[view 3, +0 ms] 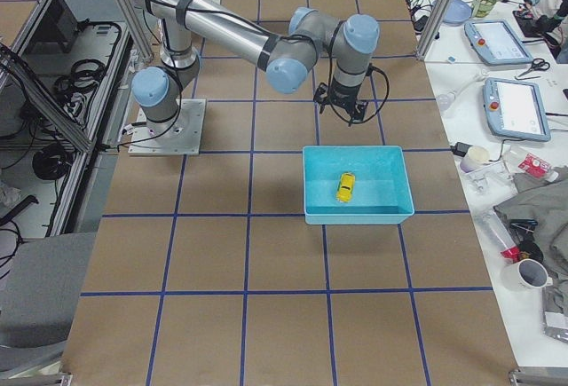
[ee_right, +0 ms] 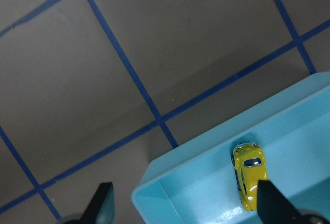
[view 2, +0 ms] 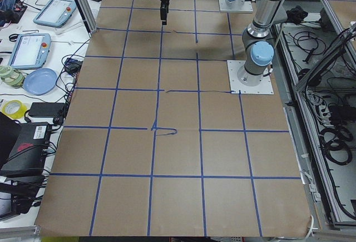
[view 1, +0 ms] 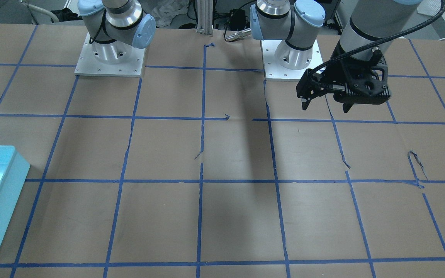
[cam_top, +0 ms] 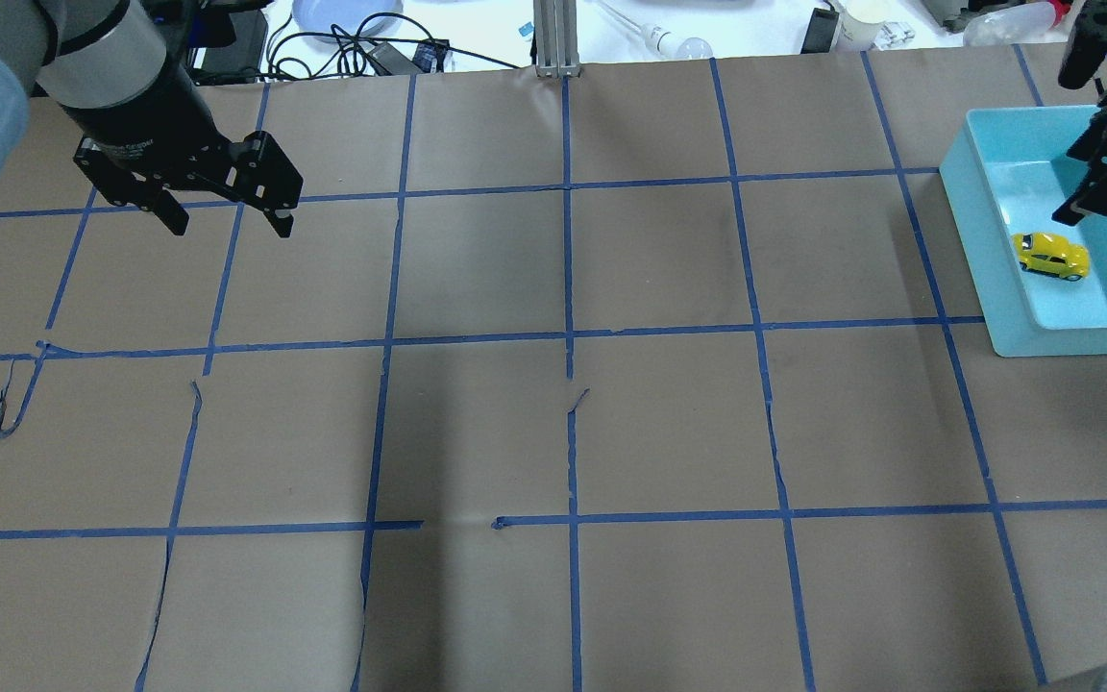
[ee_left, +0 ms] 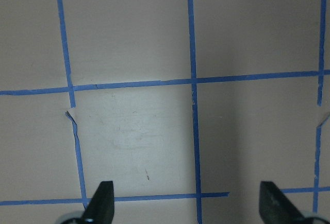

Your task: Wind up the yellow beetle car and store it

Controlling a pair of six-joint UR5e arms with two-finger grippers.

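Note:
The yellow beetle car [cam_top: 1051, 256] lies on its wheels inside the light-blue bin [cam_top: 971, 202] at the table's right side. It also shows in the exterior right view [view 3: 346, 186] and the right wrist view [ee_right: 250, 175]. My right gripper [cam_top: 1103, 181] is open and empty, raised above the bin's far part and apart from the car. In its wrist view [ee_right: 185, 203] the jaws stand wide, over the bin's corner [ee_right: 154, 193]. My left gripper [cam_top: 229, 223] is open and empty, hovering over bare paper at the far left, and its wrist view [ee_left: 188, 203] shows only paper.
Brown paper with a blue tape grid [cam_top: 568, 336] covers the table, torn in places [cam_top: 15, 399]. The two arm bases [view 1: 110, 58] [view 1: 292, 58] stand at the robot's edge. Cables, a plate and bottles [cam_top: 342, 29] lie beyond the far edge.

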